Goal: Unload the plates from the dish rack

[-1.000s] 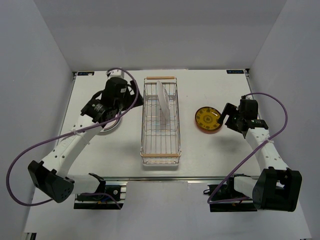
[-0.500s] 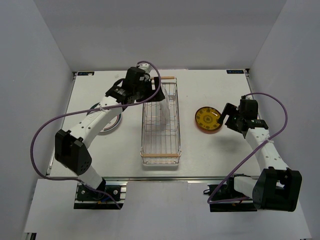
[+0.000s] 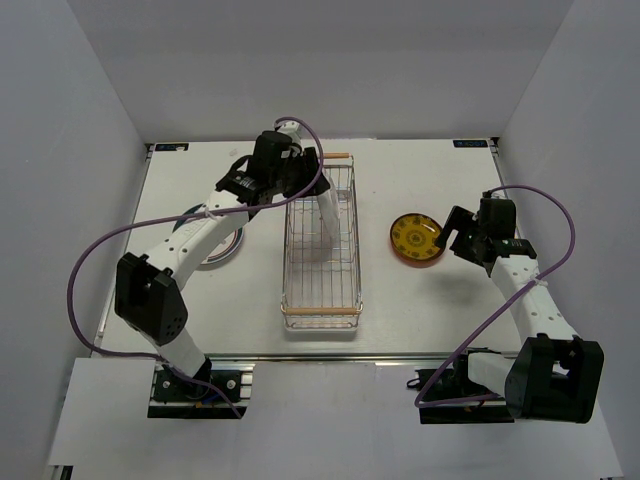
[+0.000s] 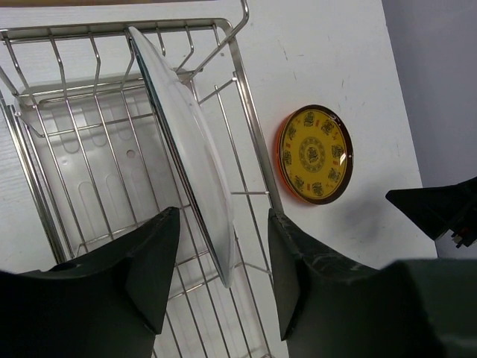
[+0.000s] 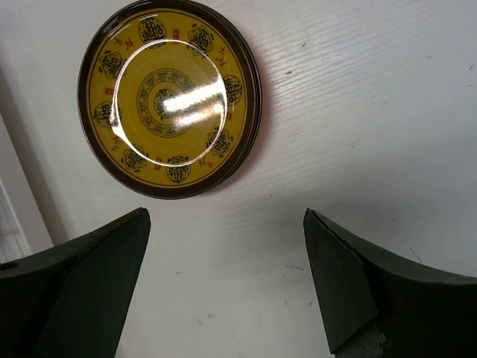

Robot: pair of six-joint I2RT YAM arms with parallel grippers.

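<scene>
While straddling the white plate (image 4: 190, 142), propped on edge at the dish rack's (image 4: 253, 123) far end: left gripper (image 4: 222, 224) fingers apart, one either side, no contact visible. Lined up for a rim pinch, probably. Same with right gripper (image 5: 223, 224): spread wide, hovering beside the yellow plate (image 5: 171, 97) flat on the table (image 5: 373, 112).

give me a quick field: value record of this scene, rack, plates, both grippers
dish rack: middle of the table, holds one plate
white plate: standing on edge at the rack's far end
left gripper: open, one finger on each side of the white plate, gaps showing
right gripper: open, holding nothing, beside the yellow plate
yellow plate: flat on the table, right of the rack
third plate: flat, left of the rack, partly under the left arm
</scene>
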